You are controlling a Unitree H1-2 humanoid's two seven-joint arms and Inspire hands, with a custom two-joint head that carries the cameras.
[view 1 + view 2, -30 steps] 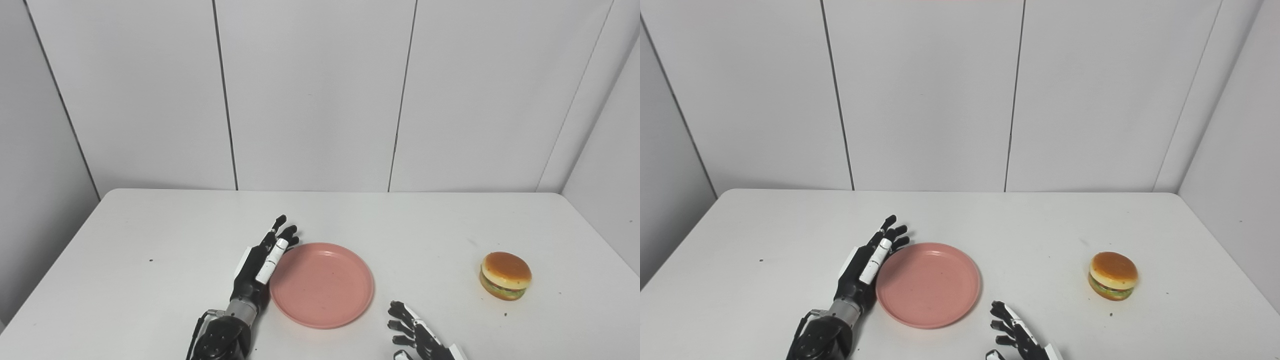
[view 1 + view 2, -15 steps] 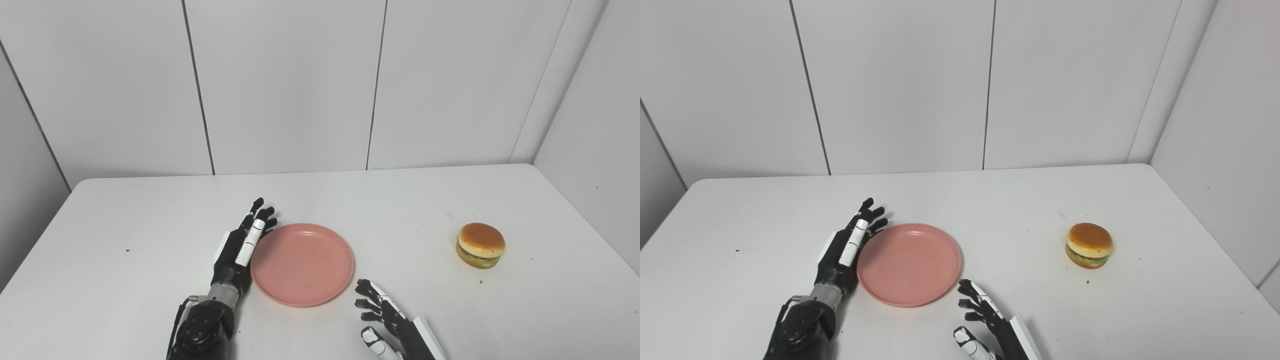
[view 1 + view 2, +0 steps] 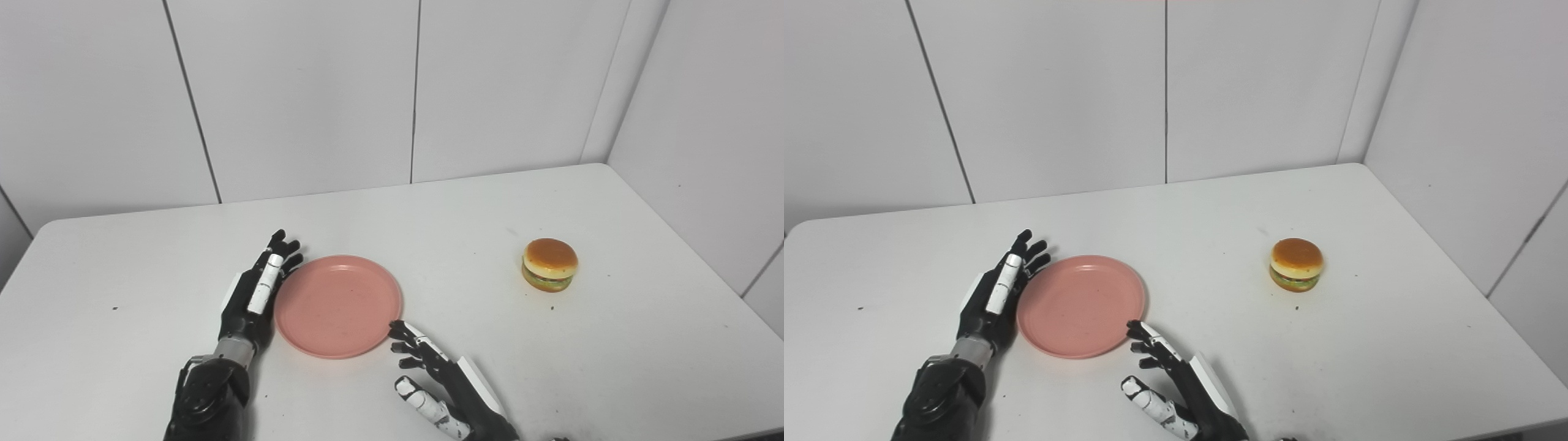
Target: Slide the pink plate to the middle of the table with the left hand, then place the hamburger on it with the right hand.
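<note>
Left hand point(image 3: 254, 294) on its edge, fingers extended against pink plate point(image 3: 338, 305) left rim. Right hand point(image 3: 438, 373) spread, fingertips near plate's lower right edge. Hamburger point(image 3: 549, 264) well apart, right, on white table point(image 3: 612, 343).

My left hand point(image 3: 252, 298) stands on its edge, fingers point(image 3: 274, 260) straight and together, pointing away from me. My right hand point(image 3: 438, 376) hovers low, fingers point(image 3: 409, 343) spread and curled, holding nothing.

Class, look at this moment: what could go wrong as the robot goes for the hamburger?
1. The right hand, open, lies close to the pink plate; lifting away, it may nudge the rim.
2. The hamburger is rounded and might roll from the fingers.
3. The left hand lies against the plate and might shift it.
</note>
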